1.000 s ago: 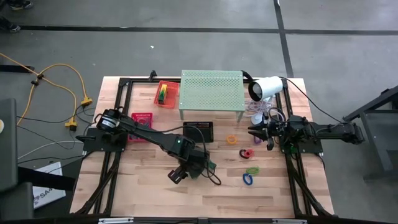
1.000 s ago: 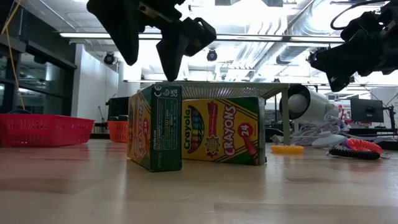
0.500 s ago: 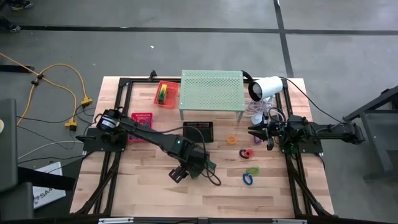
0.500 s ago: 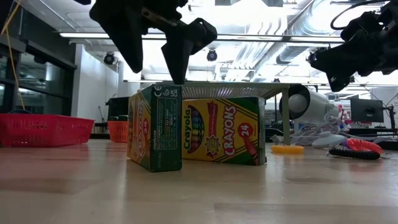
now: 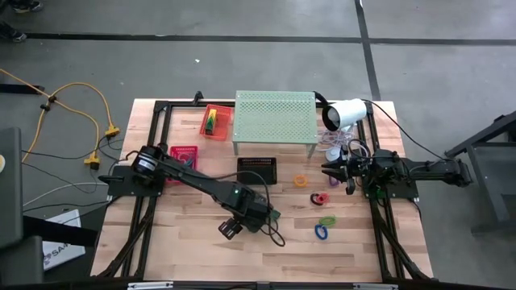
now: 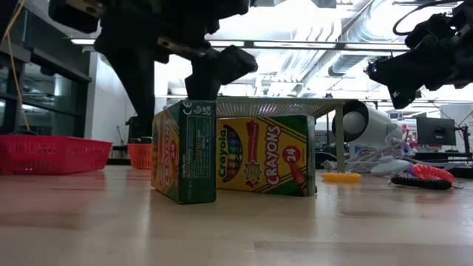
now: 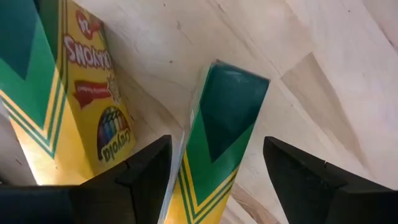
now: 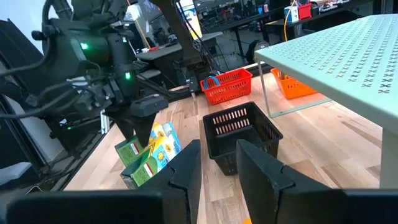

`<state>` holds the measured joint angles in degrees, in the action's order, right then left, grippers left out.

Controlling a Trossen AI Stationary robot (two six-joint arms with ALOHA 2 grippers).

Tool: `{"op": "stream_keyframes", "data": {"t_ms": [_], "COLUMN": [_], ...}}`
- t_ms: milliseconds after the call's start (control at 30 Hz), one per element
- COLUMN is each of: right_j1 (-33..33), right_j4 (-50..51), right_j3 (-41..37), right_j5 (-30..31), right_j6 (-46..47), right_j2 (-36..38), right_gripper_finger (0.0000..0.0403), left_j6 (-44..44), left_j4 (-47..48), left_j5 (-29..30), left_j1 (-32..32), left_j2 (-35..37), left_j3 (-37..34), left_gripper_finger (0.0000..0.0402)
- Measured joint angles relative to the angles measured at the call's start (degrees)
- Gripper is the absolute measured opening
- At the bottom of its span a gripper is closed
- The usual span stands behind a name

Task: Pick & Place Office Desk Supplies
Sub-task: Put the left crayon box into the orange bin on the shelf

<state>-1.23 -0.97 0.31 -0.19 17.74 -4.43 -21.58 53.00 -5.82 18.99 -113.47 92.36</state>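
The left gripper (image 7: 214, 180), fingers apart, straddles the upright green-and-yellow cardboard crayon box (image 7: 217, 143) mid-table; off-centre closing could tip it onto the second crayon box (image 7: 81, 106). The right gripper (image 8: 214, 168) waits, partly open and empty, near the pale-green perforated metal shelf (image 8: 348, 62).

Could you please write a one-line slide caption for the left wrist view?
Open left gripper straddling an upright crayon box, second crayon box alongside.

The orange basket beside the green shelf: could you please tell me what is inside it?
The orange basket holds a yellow-and-green crayon box. The box covers part of the basket floor, so anything under it is hidden.
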Motion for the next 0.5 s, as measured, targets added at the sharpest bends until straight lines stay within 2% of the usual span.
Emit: {"op": "stream_keyframes", "data": {"t_ms": [500], "right_j1": [0.0], "right_j4": [0.0], "right_j3": [0.0], "right_j5": [0.0], "right_j6": [0.0], "right_j2": [0.0], "right_gripper_finger": [0.009], "left_j6": [-1.1], "left_j4": [0.4], "left_j5": [1.2], "left_j1": [0.0], "left_j2": [-1.1], "left_j3": [0.0], "left_gripper_finger": [0.0238]}}
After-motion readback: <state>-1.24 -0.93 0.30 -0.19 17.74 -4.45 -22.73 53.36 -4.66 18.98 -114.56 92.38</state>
